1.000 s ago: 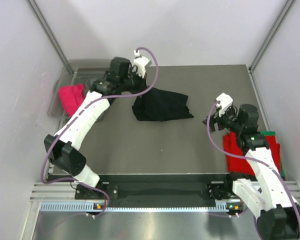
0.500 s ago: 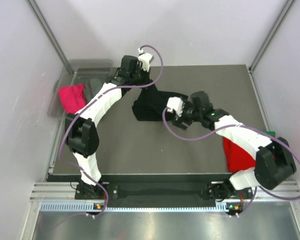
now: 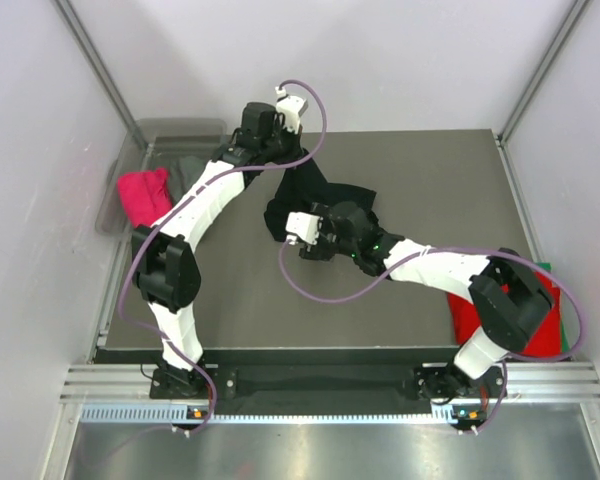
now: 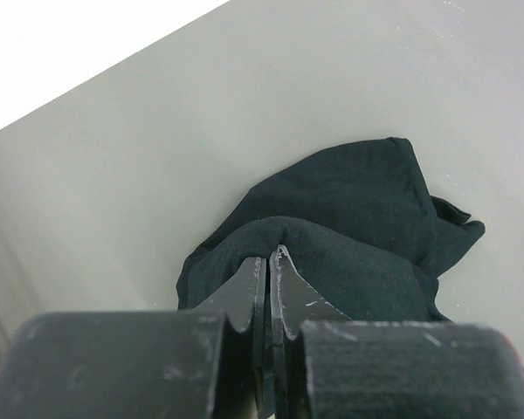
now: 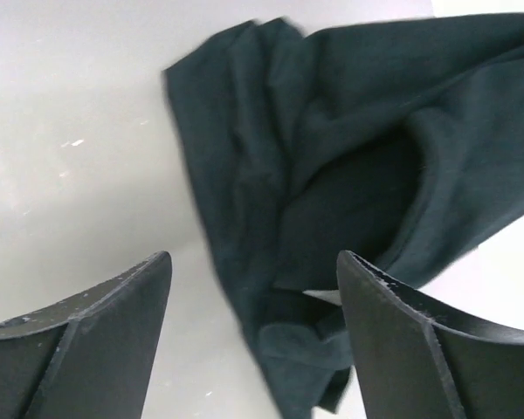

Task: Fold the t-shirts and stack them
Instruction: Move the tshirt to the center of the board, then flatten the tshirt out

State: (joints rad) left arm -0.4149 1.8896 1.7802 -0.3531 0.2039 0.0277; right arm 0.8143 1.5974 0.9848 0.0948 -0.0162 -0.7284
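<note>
The black t-shirt (image 3: 325, 200) lies crumpled at the middle of the table, with one edge drawn up toward the back. My left gripper (image 3: 285, 160) is shut on that raised fold. In the left wrist view the gripper (image 4: 269, 258) pinches the cloth, and the rest of the black t-shirt (image 4: 358, 209) hangs below it. My right gripper (image 3: 308, 248) reaches in from the right to the shirt's near-left corner. It stands open (image 5: 251, 255) above the black t-shirt (image 5: 349, 131), with a dangling corner between its fingers and nothing gripped.
A translucent tub (image 3: 170, 128) at the back left holds a pink shirt (image 3: 143, 193) and a grey one (image 3: 192, 170). A red shirt (image 3: 470, 315) lies on a green one (image 3: 540, 265) at the right edge. White walls stand close on three sides.
My right arm has swung left across the table, from beside the red shirt to the black shirt. The left gripper has drawn the shirt's edge down and back.
</note>
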